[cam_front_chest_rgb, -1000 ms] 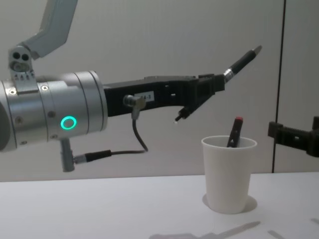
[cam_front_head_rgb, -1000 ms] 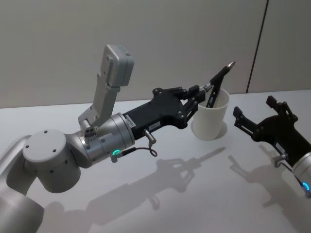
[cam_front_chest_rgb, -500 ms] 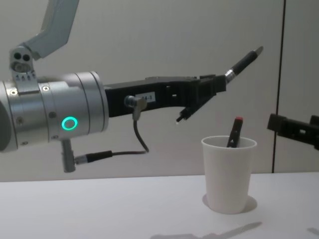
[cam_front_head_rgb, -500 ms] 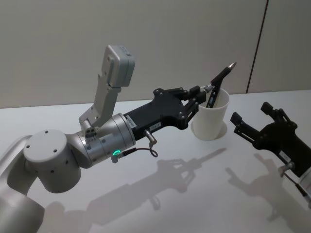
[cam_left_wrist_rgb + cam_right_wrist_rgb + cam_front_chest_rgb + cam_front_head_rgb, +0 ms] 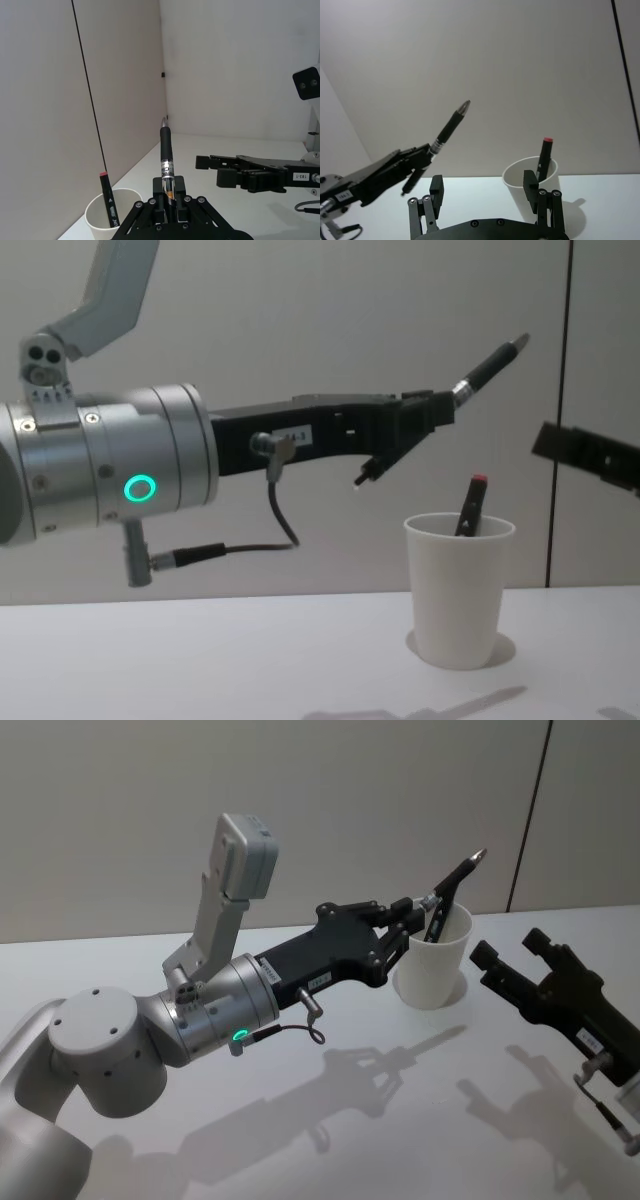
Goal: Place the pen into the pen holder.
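On the left, the left gripper (image 5: 412, 916) reaches forward over the worktop (image 5: 300, 1140) with its fingers closed on the pen (image 5: 487, 365), gripping it low on the barrel. The pen hangs in the air at a steep slant, upper end pointing up and away, lower end above the pen holder (image 5: 460, 590) and just short of its rim on the robot's left. That slant is the main hazard: if the arm descends without righting the pen or carrying it over the mouth, the lower end likely catches the rolled rim, and a light paper cup probably tips or skids. A red-capped marker (image 5: 472, 505) already leans inside, so the pen may also knock against it and jam. Letting go from this height risks a bounce out. On the right, the right gripper (image 5: 512, 948) hovers near the cup, fingers wide apart and empty; a stray move there could nudge the cup.
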Action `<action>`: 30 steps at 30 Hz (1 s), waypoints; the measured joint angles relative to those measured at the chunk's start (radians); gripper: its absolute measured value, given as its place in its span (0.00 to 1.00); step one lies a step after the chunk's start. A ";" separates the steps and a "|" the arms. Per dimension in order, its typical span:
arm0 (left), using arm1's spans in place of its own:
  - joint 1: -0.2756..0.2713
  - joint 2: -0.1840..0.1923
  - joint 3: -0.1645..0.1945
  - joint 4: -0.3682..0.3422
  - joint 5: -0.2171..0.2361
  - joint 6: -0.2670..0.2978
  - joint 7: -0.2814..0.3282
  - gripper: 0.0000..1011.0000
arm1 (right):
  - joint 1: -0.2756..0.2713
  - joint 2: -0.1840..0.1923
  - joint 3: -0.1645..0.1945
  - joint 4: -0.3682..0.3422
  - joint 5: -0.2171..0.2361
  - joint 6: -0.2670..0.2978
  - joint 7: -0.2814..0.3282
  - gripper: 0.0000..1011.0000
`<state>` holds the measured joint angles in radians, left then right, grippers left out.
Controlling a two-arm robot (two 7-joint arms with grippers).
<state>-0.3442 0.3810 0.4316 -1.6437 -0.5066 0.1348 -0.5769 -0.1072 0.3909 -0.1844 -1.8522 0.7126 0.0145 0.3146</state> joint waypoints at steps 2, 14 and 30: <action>0.000 0.000 0.000 0.000 0.000 0.000 0.000 0.13 | 0.002 -0.004 0.000 0.001 0.032 0.003 0.016 0.99; 0.000 0.000 0.000 0.000 0.000 0.000 0.000 0.13 | 0.033 -0.029 0.001 0.031 0.213 0.031 0.111 0.99; 0.000 0.000 0.000 0.000 0.000 0.000 0.000 0.13 | 0.123 -0.082 -0.007 0.125 0.391 0.082 0.192 0.99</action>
<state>-0.3441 0.3810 0.4315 -1.6438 -0.5069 0.1347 -0.5770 0.0161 0.3093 -0.1916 -1.7271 1.1033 0.0967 0.5064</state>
